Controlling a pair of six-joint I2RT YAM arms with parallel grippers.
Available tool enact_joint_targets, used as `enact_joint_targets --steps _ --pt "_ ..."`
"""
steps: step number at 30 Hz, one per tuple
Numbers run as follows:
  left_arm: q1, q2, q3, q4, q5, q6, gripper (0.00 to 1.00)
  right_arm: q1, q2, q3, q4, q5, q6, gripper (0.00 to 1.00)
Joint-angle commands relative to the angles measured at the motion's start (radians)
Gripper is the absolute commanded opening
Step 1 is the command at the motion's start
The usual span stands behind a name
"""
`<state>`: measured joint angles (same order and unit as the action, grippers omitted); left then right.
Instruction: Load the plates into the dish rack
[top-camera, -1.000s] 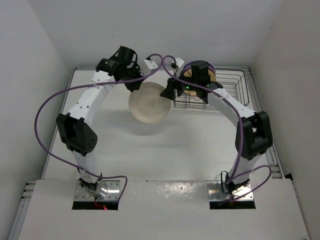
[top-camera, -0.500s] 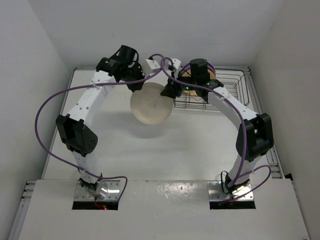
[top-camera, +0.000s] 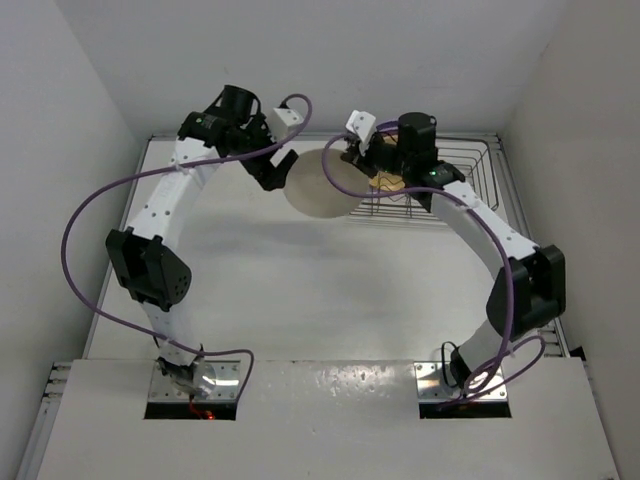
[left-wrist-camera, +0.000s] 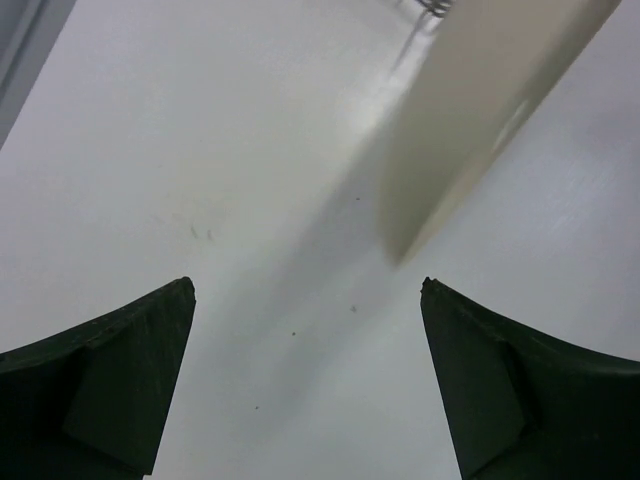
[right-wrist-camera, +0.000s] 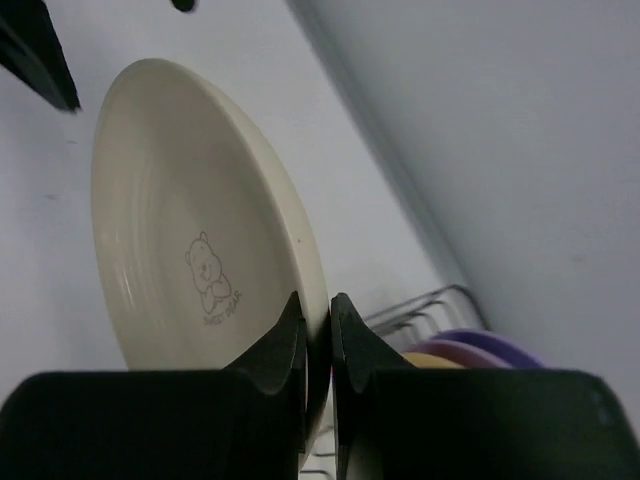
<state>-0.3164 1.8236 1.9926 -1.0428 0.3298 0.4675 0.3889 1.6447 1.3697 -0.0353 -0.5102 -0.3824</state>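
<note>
My right gripper (right-wrist-camera: 317, 310) is shut on the rim of a cream-white plate (right-wrist-camera: 190, 230) with a small bear print, and holds it tilted on edge above the table. In the top view this plate (top-camera: 318, 188) hangs just left of the dish rack (top-camera: 470, 175), with the right gripper (top-camera: 350, 163) at its upper right rim. My left gripper (top-camera: 280, 168) stands open a little to the plate's left, apart from it. The left wrist view shows the left gripper (left-wrist-camera: 307, 285) with nothing between its fingers and the plate's edge (left-wrist-camera: 480, 110) beyond. An orange-yellow plate (right-wrist-camera: 430, 358) and purple plates (right-wrist-camera: 490, 345) stand in the rack.
The grey wire rack sits at the table's back right corner, against the walls. A purple cable (top-camera: 90, 220) loops out from the left arm. White walls close in the table at the back and on both sides.
My left gripper opened and let go of the cream plate. My right gripper shut on the rim and carried the plate toward the rack, tipping it on edge.
</note>
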Motion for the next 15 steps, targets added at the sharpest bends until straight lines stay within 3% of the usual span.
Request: enact_joint_targets --steps 1,7,11,15 --pt "0.074 -0.053 0.017 0.070 0.012 -0.064 1.00 -0.056 -0.092 0.054 0.072 0.055 -0.267 0.00" --pt "0.146 -0.053 -0.046 0.112 -0.095 -0.121 1.00 -0.149 -0.082 0.106 -0.147 0.079 -0.617 0.00" --pt "0.157 -0.053 -0.069 0.121 -0.095 -0.112 1.00 -0.203 -0.083 0.026 -0.121 0.148 -0.844 0.00" --pt "0.166 -0.053 -0.069 0.121 -0.104 -0.112 1.00 -0.231 -0.054 -0.007 -0.061 0.187 -0.868 0.00"
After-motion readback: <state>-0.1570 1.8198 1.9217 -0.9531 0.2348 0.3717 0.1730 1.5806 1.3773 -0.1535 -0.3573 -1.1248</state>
